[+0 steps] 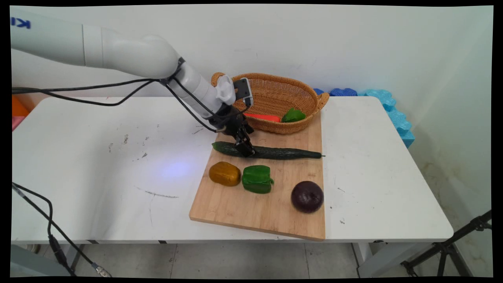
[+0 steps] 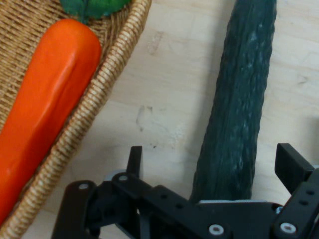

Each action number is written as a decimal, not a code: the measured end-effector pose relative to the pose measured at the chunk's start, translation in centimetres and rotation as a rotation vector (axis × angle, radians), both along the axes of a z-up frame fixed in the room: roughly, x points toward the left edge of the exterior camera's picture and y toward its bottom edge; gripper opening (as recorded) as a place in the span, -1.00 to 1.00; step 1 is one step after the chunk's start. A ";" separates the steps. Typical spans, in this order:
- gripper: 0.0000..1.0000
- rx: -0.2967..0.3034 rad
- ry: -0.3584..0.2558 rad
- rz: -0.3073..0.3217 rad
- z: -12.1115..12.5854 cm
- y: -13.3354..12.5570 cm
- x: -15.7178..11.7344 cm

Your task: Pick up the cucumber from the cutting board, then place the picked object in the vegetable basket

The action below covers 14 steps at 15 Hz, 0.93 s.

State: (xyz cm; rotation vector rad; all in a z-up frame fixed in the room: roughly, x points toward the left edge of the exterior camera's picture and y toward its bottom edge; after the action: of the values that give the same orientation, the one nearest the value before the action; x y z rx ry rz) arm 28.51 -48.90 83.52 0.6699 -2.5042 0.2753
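Gripper: the black two-finger gripper (image 1: 245,149) is down at the long dark green cucumber (image 1: 275,152), near its left end; in the hand view its fingers (image 2: 134,160) stand apart, one on each side of the cucumber (image 2: 239,114), with the cucumber running up between them. The pads do not touch the skin.
Cucumber: it lies flat on the pale wooden cutting board (image 1: 251,204), lengthwise across the board's far half, directly under the gripper and stretching away to the gripper's right in the main view.
Basket: the oval woven wicker basket (image 1: 275,84) stands just behind the gripper, on the board's far edge; its rim (image 2: 99,99) shows close beside the gripper in the hand view, apart from the cucumber.
In the basket: an orange carrot (image 1: 262,117) and a green leafy vegetable (image 1: 293,115) lie side by side against the near wall.
Nearer than the gripper: a brown-yellow rounded vegetable (image 1: 224,173), a green bell pepper (image 1: 257,179) just beside it, and a dark purple round onion (image 1: 307,196) further right, all on the board.
Surface: the white surface (image 1: 98,165) carries the board; blue foam blocks (image 1: 389,106) lie at its far right corner.
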 end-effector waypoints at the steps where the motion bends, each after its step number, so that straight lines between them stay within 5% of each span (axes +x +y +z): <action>1: 1.00 0.001 -0.004 -0.002 -0.3 -0.1 -0.1; 7: 1.00 0.007 -0.026 -0.016 -1.4 -0.4 -0.7; 8: -1.00 0.008 -0.030 -0.020 -1.6 -0.3 -0.7; 14: -1.00 0.020 -0.041 -0.060 -2.3 0.2 -1.0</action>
State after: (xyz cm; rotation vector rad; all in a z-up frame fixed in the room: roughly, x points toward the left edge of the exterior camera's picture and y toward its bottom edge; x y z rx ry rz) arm 27.54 -48.74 81.26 0.6018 -2.5643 0.2446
